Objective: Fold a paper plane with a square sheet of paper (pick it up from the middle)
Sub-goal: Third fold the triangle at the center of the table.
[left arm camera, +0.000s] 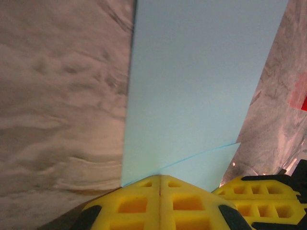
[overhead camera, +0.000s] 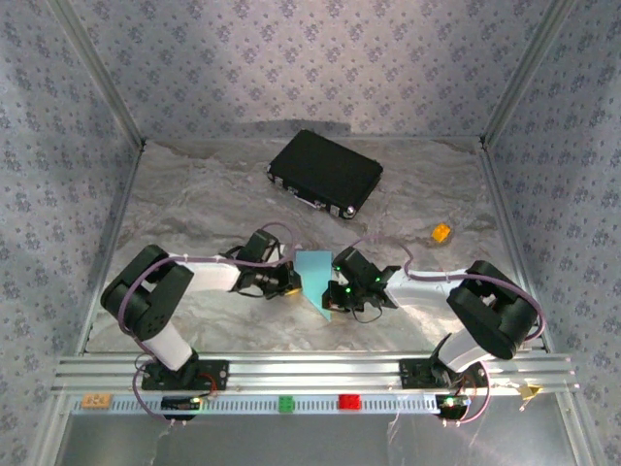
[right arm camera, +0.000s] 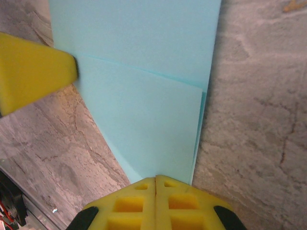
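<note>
The left arm point(overhead camera: 209, 273) and the right arm point(overhead camera: 427, 288) are showing white links, black joints and looping purplish cables point(overhead camera: 281, 231). Their yellow fingers point(left arm camera: 134, 206) are showing square hollows.

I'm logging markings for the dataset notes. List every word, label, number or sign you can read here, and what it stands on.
No text can be read anywhere.
On the front rail strip: fine tick marks, too small to read as numbers.
On the light blue paper: nothing, it is blank.
On the black case: no label visible.
</note>
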Robot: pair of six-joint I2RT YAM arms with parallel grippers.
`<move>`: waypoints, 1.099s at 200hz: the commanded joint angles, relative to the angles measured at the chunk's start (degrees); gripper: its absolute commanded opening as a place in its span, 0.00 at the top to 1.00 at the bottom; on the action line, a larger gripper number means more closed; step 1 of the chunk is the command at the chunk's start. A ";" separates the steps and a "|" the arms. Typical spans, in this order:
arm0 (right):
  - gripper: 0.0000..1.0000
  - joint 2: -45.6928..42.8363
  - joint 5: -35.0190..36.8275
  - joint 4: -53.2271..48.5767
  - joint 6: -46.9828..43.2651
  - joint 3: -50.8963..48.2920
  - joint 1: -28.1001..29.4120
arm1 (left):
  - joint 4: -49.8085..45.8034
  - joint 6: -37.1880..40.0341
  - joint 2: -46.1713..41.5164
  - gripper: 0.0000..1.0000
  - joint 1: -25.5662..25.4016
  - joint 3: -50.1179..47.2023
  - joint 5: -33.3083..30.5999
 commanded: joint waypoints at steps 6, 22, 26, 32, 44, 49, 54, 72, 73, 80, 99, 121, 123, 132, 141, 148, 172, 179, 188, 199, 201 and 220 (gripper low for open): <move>1.00 1.72 3.56 -6.32 -0.82 -2.27 0.34 | -2.07 2.25 -1.04 1.00 3.13 -1.73 -2.03; 1.00 1.64 3.48 -6.32 -0.82 -2.26 0.29 | -2.02 2.47 -1.17 1.00 4.26 -1.49 -1.49; 1.00 1.63 3.49 -6.28 -0.82 -2.29 0.35 | -2.29 2.56 -1.12 1.00 4.49 -1.24 -1.20; 1.00 1.68 3.52 -6.36 -0.93 -2.16 0.32 | -2.66 2.64 -1.10 1.00 4.75 -0.75 -0.94; 1.00 1.68 3.48 -6.48 -1.19 -2.05 0.29 | -3.63 2.78 -1.35 1.00 4.84 0.04 -0.80; 1.00 1.63 3.43 -6.50 -1.38 -2.00 0.31 | -3.62 2.63 -1.65 1.00 4.85 0.23 -0.74; 1.00 1.58 3.34 -6.65 -1.47 -1.93 0.33 | -3.58 2.44 -2.06 1.00 4.78 0.32 -0.45; 1.00 1.61 3.44 -6.93 -2.02 -1.68 0.27 | -3.36 1.48 -4.04 1.00 4.74 0.09 -0.28; 1.00 1.58 3.45 -6.94 -2.06 -1.69 0.23 | -3.36 1.43 -4.15 1.00 4.70 0.08 -0.29; 1.00 1.56 3.51 -7.06 -2.20 -1.60 0.20 | -3.35 1.19 -5.19 1.00 4.45 0.07 -0.43; 1.00 1.51 3.55 -7.07 -2.30 -1.35 0.03 | -3.41 1.16 -7.03 0.99 3.31 0.22 -0.96; 1.00 1.49 3.56 -7.31 -2.54 -1.02 -0.13 | -2.72 1.50 -6.84 0.99 1.52 1.07 -0.47; 1.00 1.47 3.51 -7.41 -2.53 -1.00 -0.12 | -2.56 1.54 -6.71 0.98 1.33 1.20 -0.40; 1.00 1.46 3.55 -7.53 -2.74 -0.97 -0.10 | -2.38 1.80 -5.91 0.98 0.77 1.76 -0.15; 1.00 1.46 3.42 -7.52 -2.80 -0.82 -0.18 | -1.98 2.03 -4.71 0.98 0.33 2.31 0.25; 1.00 1.46 3.30 -7.55 -2.88 -0.75 -0.19 | -1.64 2.17 -3.46 0.98 0.04 2.76 0.81; 1.00 1.33 3.12 -7.55 -3.31 -0.65 -0.41 | -0.61 2.01 0.30 0.99 -0.39 3.73 1.19; 1.00 1.27 3.10 -7.47 -3.54 -0.49 -0.35 | -1.68 1.80 1.06 0.99 -0.27 3.80 -0.15; 1.00 0.99 2.95 -7.25 -3.98 -0.33 -0.43 | -2.80 1.97 1.95 1.00 -0.26 3.86 -1.85; 1.00 0.59 2.86 -7.16 -4.42 0.25 -0.49 | -2.67 2.03 2.75 1.00 -0.20 3.34 -2.20; 1.00 0.41 2.86 -7.19 -4.52 0.41 -0.48 | -2.59 1.96 2.83 1.00 -0.17 3.26 -2.18; 1.00 -1.16 2.44 -7.12 -5.31 2.07 -0.33 | -2.22 1.80 3.20 1.00 -0.24 2.12 -2.31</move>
